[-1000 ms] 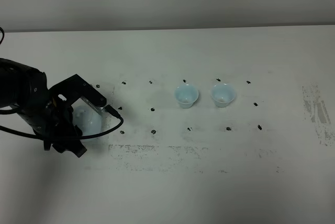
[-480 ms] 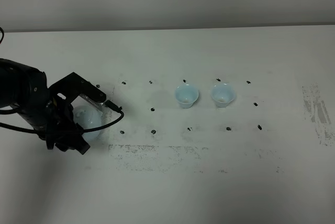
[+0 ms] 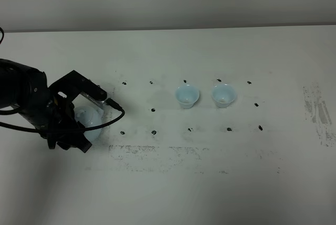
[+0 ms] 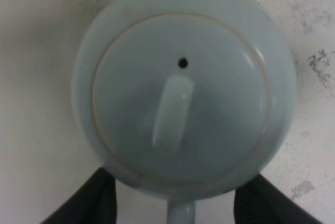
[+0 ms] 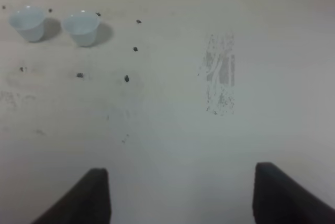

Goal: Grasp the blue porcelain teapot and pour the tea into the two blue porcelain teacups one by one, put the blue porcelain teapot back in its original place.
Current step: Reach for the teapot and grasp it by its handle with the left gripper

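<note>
The blue porcelain teapot (image 3: 89, 122) sits on the table at the left, mostly covered by my left arm. In the left wrist view I look straight down on the teapot (image 4: 183, 93) with its lid and knob. My left gripper (image 4: 178, 203) is open, a finger on each side of the handle stub, neither visibly touching it. The two blue porcelain teacups (image 3: 187, 96) (image 3: 223, 95) stand side by side at mid-table, far to the right of the teapot. The right wrist view shows both teacups (image 5: 27, 22) (image 5: 81, 26) in the distance. My right gripper (image 5: 183, 198) is open and holds nothing.
The white table (image 3: 210, 183) carries black dot marks and scuffed grey patches (image 3: 317, 112). A black cable (image 3: 113, 117) loops from the left arm beside the teapot. The right arm does not show in the exterior high view.
My left arm has barely moved at the teapot. The teapot and both teacups have stayed put.
</note>
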`<state>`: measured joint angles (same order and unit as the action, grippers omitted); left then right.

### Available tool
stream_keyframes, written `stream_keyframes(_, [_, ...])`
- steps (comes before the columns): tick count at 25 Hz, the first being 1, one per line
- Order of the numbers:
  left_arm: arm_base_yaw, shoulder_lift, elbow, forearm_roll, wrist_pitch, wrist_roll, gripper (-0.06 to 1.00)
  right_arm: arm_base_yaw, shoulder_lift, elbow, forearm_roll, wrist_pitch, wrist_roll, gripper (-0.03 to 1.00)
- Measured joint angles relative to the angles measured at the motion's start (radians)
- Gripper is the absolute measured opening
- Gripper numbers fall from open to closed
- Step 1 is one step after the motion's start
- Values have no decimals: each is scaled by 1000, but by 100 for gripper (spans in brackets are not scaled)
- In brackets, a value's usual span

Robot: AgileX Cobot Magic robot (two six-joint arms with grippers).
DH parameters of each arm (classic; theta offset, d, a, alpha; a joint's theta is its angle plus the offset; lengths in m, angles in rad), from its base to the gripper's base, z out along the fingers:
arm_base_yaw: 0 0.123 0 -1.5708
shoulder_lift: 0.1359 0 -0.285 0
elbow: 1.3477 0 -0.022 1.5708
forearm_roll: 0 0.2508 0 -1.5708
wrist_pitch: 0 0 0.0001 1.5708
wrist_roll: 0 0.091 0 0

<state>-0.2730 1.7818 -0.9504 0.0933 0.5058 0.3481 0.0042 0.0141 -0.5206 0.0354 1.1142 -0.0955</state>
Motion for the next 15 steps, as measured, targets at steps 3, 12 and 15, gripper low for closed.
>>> stream_keyframes(3, [0,0,0,0,0,0,48,0,0,0,0,0,1,56])
stream_keyframes(12, [0,0,0,0,11,18,48,0,0,0,0,0,1,56])
stream_keyframes(15, [0,0,0,0,11,18,48,0,0,0,0,0,1,56])
